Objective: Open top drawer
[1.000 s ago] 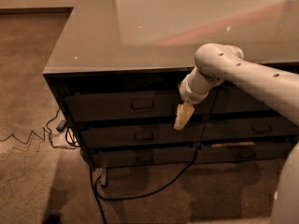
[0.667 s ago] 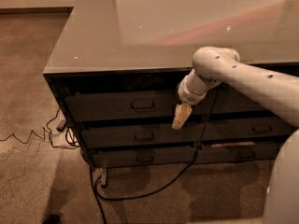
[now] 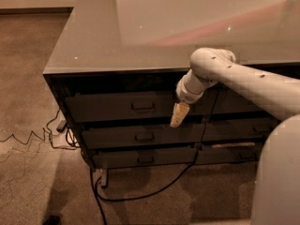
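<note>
The grey counter top fills the upper part of the view, and the speckled floor lies to its left and below. My white arm comes in from the right and bends down in front of the cabinet's face. The top drawer sits just under the counter's edge in the left stack. Its long axis runs left to right across the view, and its flat dark front faces out toward me. Under it are the middle drawer and the bottom drawer, and the other stack stands to the right behind my arm. A black cable loops over the floor below the drawers. My gripper points downward in front of the right end of the top drawer's front, near its lower edge. I cannot tell whether it is open or closed. The small bar handle lies level at the front's centre, left of my gripper and apart from it.
</note>
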`<state>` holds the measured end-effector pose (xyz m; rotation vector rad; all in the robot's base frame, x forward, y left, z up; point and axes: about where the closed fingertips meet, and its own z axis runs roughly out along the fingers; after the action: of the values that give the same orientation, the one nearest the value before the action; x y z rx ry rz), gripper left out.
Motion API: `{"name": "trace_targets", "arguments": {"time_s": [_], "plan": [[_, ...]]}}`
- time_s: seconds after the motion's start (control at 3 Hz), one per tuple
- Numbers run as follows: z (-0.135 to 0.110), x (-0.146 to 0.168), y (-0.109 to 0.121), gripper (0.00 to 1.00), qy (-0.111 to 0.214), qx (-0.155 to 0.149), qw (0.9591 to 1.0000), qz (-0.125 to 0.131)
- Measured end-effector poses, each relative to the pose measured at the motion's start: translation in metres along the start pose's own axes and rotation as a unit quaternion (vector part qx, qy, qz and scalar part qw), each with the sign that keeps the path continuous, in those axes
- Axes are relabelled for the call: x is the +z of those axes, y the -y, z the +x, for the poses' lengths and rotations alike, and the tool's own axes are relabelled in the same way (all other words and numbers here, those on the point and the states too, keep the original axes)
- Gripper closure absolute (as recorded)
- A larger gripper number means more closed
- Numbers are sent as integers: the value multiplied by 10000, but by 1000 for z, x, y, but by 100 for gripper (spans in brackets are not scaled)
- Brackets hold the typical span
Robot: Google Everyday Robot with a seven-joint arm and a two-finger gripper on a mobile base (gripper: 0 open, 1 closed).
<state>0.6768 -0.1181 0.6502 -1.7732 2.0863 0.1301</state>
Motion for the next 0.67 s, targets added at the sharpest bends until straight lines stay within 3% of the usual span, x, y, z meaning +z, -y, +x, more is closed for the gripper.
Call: {"name": "trace_targets", "arguments": {"time_s": [0.33, 0.67], "plan": [[0, 12, 1, 0, -56, -61, 9999, -126], [1, 12, -10, 19, -265, -181, 9990, -301]]}}
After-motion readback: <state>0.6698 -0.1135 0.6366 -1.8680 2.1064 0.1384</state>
